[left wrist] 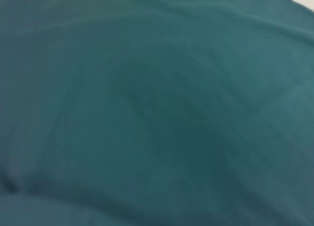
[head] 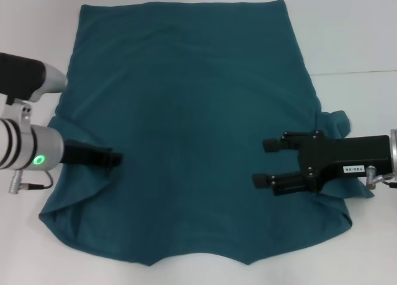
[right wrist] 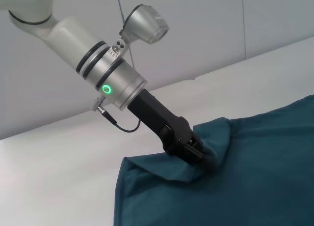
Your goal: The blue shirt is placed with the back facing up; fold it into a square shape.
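White table carries the blue shirt; we see the left gripper pinching its folded sleeve, fingertips hidden, and the right gripper spread above cloth.

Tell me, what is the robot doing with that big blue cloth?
It is working on folding the blue shirt spread on the white table. The left end effector has pushed into the shirt's left sleeve area, bunching it. The right end effector is open, over the shirt's right side.

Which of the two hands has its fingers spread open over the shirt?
The right hand: both fingers show apart above the blue shirt. The left hand is closed on cloth.
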You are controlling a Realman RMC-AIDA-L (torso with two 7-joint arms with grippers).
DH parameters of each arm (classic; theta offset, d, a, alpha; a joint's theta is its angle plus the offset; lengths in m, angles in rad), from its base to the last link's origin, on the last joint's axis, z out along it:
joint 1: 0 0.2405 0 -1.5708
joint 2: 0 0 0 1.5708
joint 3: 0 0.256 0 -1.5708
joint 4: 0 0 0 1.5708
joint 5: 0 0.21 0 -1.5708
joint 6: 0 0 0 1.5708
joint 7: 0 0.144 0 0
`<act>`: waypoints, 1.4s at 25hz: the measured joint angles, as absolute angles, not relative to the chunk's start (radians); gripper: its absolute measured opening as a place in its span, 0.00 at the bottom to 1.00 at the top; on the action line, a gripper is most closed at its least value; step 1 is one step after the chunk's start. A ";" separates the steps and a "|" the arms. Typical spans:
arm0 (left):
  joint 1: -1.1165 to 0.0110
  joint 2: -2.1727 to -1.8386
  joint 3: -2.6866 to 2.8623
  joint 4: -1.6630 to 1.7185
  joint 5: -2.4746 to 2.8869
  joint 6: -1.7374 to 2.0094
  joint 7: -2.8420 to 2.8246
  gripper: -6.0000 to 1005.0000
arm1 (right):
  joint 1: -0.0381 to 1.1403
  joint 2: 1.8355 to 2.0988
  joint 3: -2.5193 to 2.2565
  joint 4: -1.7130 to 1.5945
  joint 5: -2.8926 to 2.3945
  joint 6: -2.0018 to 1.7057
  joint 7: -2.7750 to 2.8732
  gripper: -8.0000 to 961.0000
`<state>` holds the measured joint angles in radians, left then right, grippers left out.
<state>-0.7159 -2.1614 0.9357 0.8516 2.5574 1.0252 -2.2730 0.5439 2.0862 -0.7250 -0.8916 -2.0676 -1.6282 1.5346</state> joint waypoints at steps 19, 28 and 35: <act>-0.707 -2.097 0.746 0.857 2.480 1.004 -2.376 0.68 | 0.568 2.086 -0.724 -0.882 -2.052 -1.604 1.533 0.95; -0.707 -2.057 0.722 0.753 2.555 0.876 -2.525 0.84 | 0.591 2.086 -0.732 -0.873 -2.045 -1.588 1.534 0.95; -0.717 -2.047 0.663 0.692 2.582 0.817 -2.535 0.85 | 0.604 2.086 -0.737 -0.871 -2.045 -1.578 1.534 0.95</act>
<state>-0.7170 -2.0467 0.6631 0.6925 2.5823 0.8165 -2.5345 0.6036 2.0862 -0.7368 -0.8709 -2.0446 -1.5779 1.5340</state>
